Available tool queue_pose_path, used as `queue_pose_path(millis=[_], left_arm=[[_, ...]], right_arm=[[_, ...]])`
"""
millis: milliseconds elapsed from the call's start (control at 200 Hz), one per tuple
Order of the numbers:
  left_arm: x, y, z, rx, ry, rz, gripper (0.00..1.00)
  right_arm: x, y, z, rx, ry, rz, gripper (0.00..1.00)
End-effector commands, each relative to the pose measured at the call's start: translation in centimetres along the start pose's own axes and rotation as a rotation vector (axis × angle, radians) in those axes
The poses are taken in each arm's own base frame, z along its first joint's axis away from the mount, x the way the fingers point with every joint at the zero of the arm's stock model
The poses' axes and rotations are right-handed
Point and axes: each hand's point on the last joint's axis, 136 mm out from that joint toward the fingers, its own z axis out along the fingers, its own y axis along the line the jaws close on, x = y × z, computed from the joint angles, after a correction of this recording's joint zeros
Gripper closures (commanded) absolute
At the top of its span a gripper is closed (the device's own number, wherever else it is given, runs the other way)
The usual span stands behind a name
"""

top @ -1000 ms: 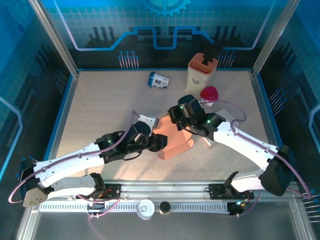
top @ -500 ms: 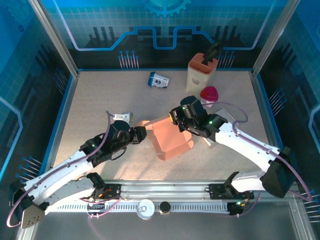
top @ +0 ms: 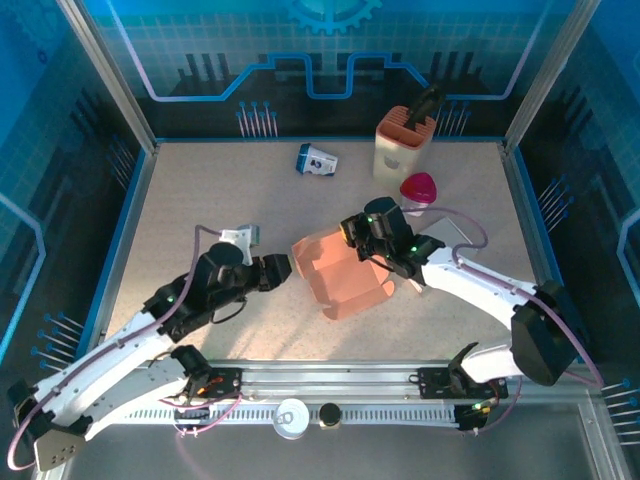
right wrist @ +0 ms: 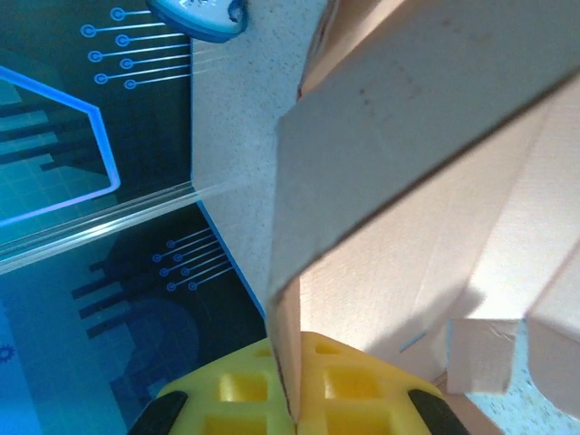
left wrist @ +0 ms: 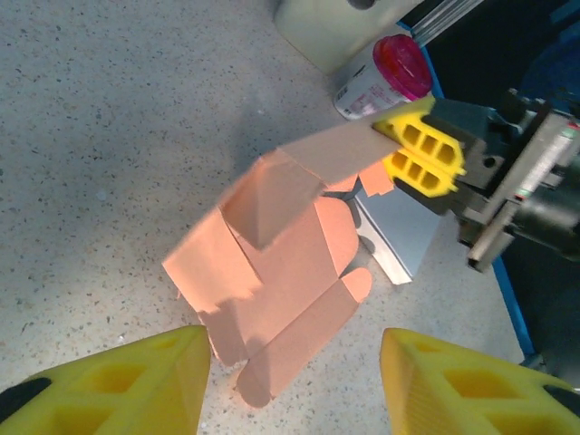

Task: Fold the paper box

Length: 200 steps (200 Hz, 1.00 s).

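The salmon paper box point(top: 340, 280) lies partly folded in the middle of the table, with several flaps spread out. My right gripper point(top: 360, 236) is shut on its upper flap at the far right corner. In the left wrist view its yellow fingers point(left wrist: 421, 154) pinch that raised flap. The right wrist view has the cardboard edge point(right wrist: 299, 362) clamped between the pads of the right gripper point(right wrist: 294, 403). My left gripper point(top: 281, 270) stands open just left of the box, apart from it. The box point(left wrist: 281, 272) lies ahead of the left gripper point(left wrist: 290, 390), with nothing between its fingers.
A cream holder with a black tool point(top: 403, 140) and a pink-lidded cup point(top: 418, 190) stand at the back right. A small blue-and-white pack point(top: 317, 160) lies at the back centre. A flat grey-white sheet point(left wrist: 394, 227) lies beside the box under the right arm.
My left gripper has moved away from the box's left side and pulled back to the left. The box has swung flatter and turned slightly. The right gripper keeps its hold.
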Motion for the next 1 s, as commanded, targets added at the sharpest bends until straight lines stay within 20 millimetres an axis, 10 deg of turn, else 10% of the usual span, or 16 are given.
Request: queue_pose_path(millis=[0,580,995], left_arm=[[1.1,2.1,-0.1,-0.084,0.052,0.006,0.43],[2.1,15.1,2.0,-0.38,0.067,-0.143,0.53],[1.8,16.5,7.3,-0.305,0.098,-0.036,0.57]], right_arm=[[0.8,2.3,0.5,-0.103,0.037,-0.057,1.0],[3.9,-3.1,5.8,-0.206,0.201,-0.244,1.0],[3.8,-5.3,8.0,-0.225,0.267,-0.236,1.0]])
